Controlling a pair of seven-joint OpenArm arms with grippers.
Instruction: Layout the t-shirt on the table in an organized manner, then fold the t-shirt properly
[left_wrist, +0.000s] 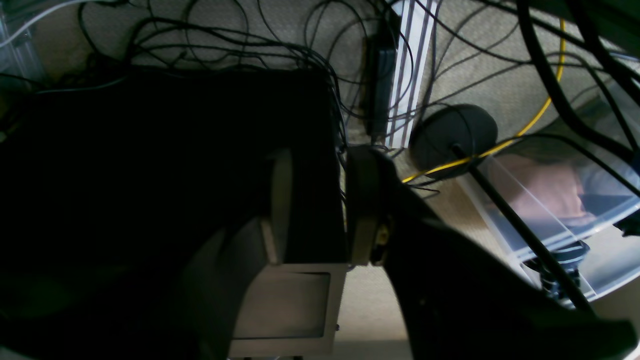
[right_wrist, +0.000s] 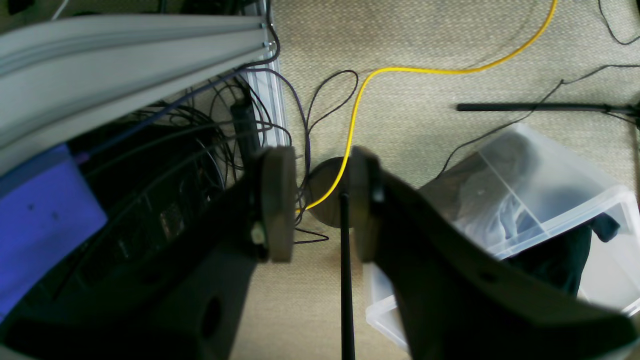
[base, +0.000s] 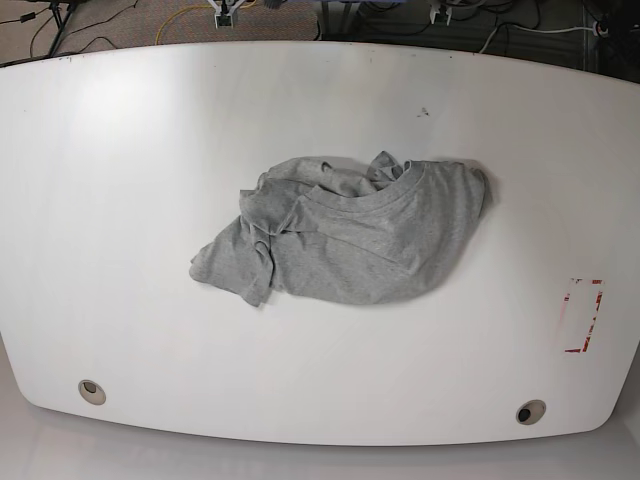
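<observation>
The grey t-shirt (base: 350, 238) lies crumpled on the white table (base: 130, 180), no print readable. The left gripper (left_wrist: 320, 210) and the right gripper (right_wrist: 315, 205) are both partly open and hold nothing.

Both the left end effector (left_wrist: 315, 205) and right end effector (right_wrist: 317, 202) stand parted, holding nothing.

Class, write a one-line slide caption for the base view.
Crumpled grey t-shirt lies mid-way on the white table, unfolded, no arm in sight.

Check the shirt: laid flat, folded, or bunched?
Bunched. The t-shirt lies crumpled mid-table, collar up, fabric rumpled over itself on its left side, not folded.
</observation>
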